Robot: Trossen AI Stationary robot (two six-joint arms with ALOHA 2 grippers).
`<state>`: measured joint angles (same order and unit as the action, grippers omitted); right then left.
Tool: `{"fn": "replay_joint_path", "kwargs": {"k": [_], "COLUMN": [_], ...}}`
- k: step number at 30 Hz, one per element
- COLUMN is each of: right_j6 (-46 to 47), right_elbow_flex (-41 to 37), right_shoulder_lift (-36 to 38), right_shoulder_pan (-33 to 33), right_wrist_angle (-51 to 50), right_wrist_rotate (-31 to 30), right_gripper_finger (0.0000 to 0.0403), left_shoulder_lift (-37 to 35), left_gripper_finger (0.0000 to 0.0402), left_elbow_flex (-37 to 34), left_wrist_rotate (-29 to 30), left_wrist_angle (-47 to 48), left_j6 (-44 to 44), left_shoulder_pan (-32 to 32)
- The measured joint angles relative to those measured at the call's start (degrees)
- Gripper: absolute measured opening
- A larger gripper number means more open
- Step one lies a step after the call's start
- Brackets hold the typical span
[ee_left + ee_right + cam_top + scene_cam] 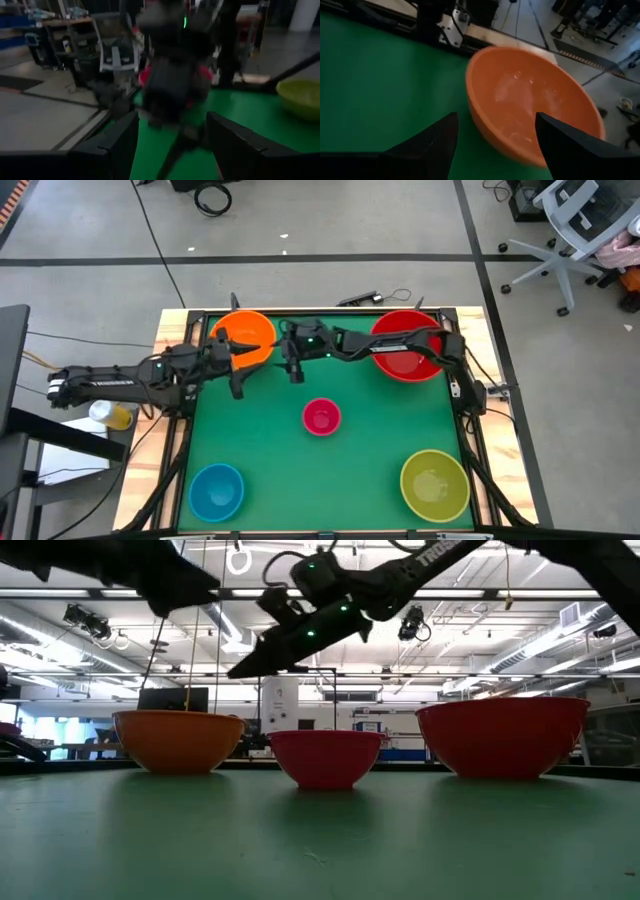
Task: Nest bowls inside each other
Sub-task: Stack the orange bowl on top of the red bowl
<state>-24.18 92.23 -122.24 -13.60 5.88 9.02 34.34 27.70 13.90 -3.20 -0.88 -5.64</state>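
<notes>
Five bowls rest on their bases on the green table (pixel 380 450). The orange bowl (pixel 243 335) is at the far left and the red bowl (pixel 405 345) at the far right. The small magenta bowl (pixel 321 417) sits in the middle, the light blue bowl (pixel 216 490) near left, and the yellow-green bowl (pixel 434 483) near right. My right gripper (pixel 286 352) reaches over the red bowl toward the orange bowl (pixel 530 115). It hangs open above the table, short of that bowl's rim. My left gripper (pixel 241 367) stands open high above the orange bowl, facing the right arm (pixel 167 85).
The two grippers are close together at the orange bowl. A raised dark frame (pixel 470 420) runs round the green mat. A yellow thing (pixel 112 416) lies off the table to the left. Open green surface lies around the magenta bowl (pixel 325 755).
</notes>
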Motion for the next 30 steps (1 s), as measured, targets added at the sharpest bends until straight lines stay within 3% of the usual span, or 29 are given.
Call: {"fn": "replay_joint_path", "kwargs": {"k": [15, 30], "right_j6": [1.8, 0.2], "right_elbow_flex": [24.3, 27.6], "right_shoulder_lift": [-17.4, -19.3], "right_shoulder_pan": [0.4, 0.0], "right_wrist_angle": [-16.9, -20.8], "right_wrist_rotate": [-4.8, -3.6], "right_gripper_finger": [0.0267, 0.0251], "left_shoulder_lift": [-0.3, -0.2], "left_gripper_finger": [0.0233, 0.0233], "left_elbow_flex": [3.0, 3.0], "left_wrist_rotate": [0.0, 1.2], "left_wrist_angle": [2.9, 5.8], "left_j6": [2.0, 1.8], "left_shoulder_pan": [0.7, 0.7]}}
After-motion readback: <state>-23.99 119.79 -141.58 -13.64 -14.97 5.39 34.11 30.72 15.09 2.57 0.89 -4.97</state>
